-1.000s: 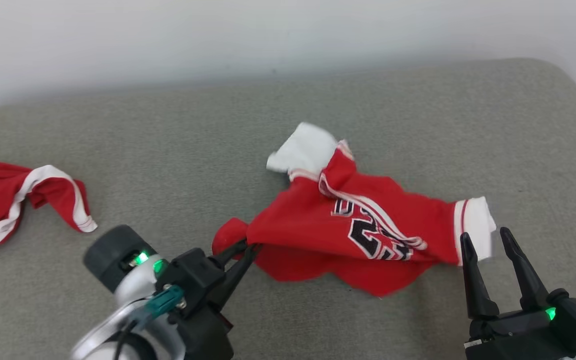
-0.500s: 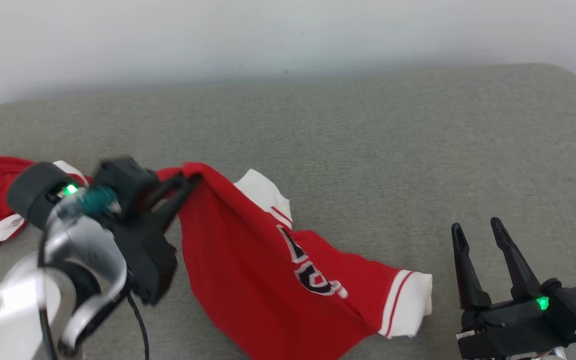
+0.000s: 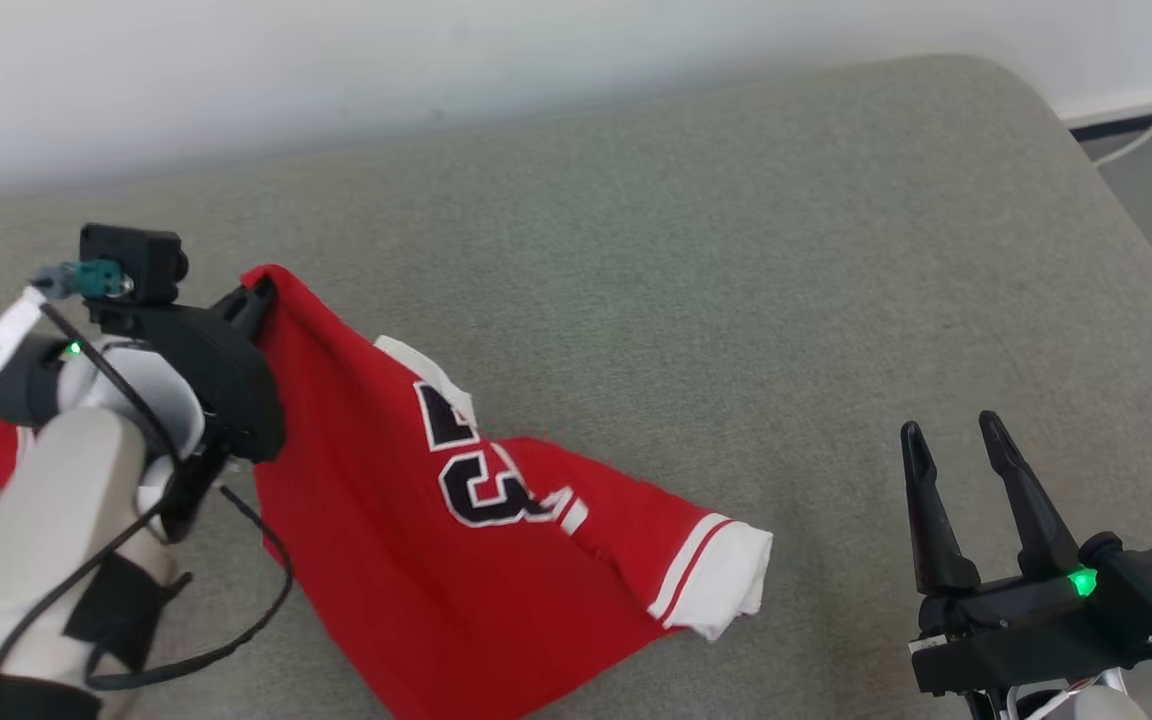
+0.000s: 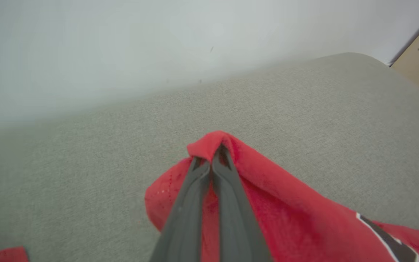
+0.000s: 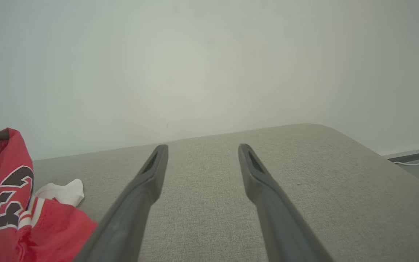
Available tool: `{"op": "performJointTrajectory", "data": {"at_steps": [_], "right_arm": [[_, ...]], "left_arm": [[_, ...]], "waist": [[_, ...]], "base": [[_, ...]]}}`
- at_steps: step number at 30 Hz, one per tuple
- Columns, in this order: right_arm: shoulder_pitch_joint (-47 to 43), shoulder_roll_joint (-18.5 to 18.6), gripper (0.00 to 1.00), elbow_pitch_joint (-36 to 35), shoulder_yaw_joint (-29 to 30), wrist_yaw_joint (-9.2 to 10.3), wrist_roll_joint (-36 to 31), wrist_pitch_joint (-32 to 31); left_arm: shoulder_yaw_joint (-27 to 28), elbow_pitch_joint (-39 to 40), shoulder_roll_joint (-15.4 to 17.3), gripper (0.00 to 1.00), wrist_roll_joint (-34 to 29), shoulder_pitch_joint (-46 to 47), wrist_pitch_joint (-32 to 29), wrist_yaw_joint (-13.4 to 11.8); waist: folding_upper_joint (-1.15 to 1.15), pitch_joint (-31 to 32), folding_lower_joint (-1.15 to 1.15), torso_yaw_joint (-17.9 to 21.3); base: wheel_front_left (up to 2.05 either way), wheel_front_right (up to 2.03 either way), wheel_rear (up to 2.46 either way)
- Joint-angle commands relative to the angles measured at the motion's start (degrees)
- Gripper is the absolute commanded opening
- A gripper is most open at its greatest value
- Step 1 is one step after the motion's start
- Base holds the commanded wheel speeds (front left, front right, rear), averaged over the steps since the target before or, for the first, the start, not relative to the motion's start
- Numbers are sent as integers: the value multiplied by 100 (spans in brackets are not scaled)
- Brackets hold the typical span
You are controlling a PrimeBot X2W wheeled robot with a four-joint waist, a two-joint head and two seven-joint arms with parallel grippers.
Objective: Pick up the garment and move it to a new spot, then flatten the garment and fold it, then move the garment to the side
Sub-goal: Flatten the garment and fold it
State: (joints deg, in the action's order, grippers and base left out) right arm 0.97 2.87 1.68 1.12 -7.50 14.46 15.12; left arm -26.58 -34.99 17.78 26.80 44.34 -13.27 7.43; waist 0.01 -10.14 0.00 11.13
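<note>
Grey worktop (image 3: pixel 696 250). On its left half, red garment (image 3: pixel 386 560) with black numerals: hangs from one raised corner, trails down onto the worktop. Clamped together on that corner: left gripper (image 3: pixel 260 287) fingers. Apart and empty, well right of the garment's white sleeve: right gripper (image 3: pixel 951 430) fingers.

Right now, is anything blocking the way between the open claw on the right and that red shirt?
Nothing visible does. Only bare grey cushion lies between the right gripper and the white sleeve end of the red jersey. The left gripper is shut on the jersey's upper edge and holds it up.
</note>
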Motion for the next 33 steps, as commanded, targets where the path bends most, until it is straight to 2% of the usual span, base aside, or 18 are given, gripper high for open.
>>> {"op": "performJointTrajectory", "data": {"at_steps": [1,2,3,6,8,11,14,18,23,25,29,33], "right_arm": [[99,9,100,11,4,2,60,10],[120,6,100,19,-13,2,71,10],[128,7,100,31,-20,2,79,10],[182,10,100,35,-58,2,46,10],[190,7,100,34,-93,2,8,10],[190,10,100,25,-130,2,-37,10],[169,11,100,-15,-76,2,-76,10],[183,9,100,-67,-94,2,-172,10],[205,9,100,-68,-74,2,-275,10],[237,8,100,-61,-99,2,-322,10],[262,8,100,14,-126,2,-379,10],[209,12,100,154,-212,2,-434,10]], "left_arm": [[37,-295,-130,26,62,83,330,-5],[102,-539,-212,67,102,146,556,-29],[125,-759,-283,100,121,164,761,-33],[188,-1352,-606,100,121,227,1674,-96],[196,-1516,-689,100,93,195,2045,-138],[189,-1562,-760,100,46,91,2391,-189],[228,-1332,-804,100,-68,-143,2728,-435],[484,-530,-626,100,-216,-678,2846,-863],[934,1207,-449,100,-524,-1769,2844,-1363],[1097,1822,-426,100,-590,-2200,2846,-1490],[1325,2763,-425,100,-666,-2971,2847,-1550],[1425,3281,-457,100,-722,-3544,2846,-1412]], "waist": [[-1,-158,0,160],[-1,-166,0,171],[-1,-165,0,179],[-1,-137,0,117],[-1,-111,0,44],[-1,-80,0,-33],[-1,-17,0,-198],[-1,50,0,-404],[-1,121,0,-654],[-1,151,0,-722],[-1,266,0,-858],[-1,411,0,-954]], "base": [[0,0,0],[0,0,0],[0,0,0],[0,0,0],[0,0,0],[0,0,0],[0,0,0],[0,0,0],[0,0,0],[0,0,0],[0,0,0],[0,0,0]]}}
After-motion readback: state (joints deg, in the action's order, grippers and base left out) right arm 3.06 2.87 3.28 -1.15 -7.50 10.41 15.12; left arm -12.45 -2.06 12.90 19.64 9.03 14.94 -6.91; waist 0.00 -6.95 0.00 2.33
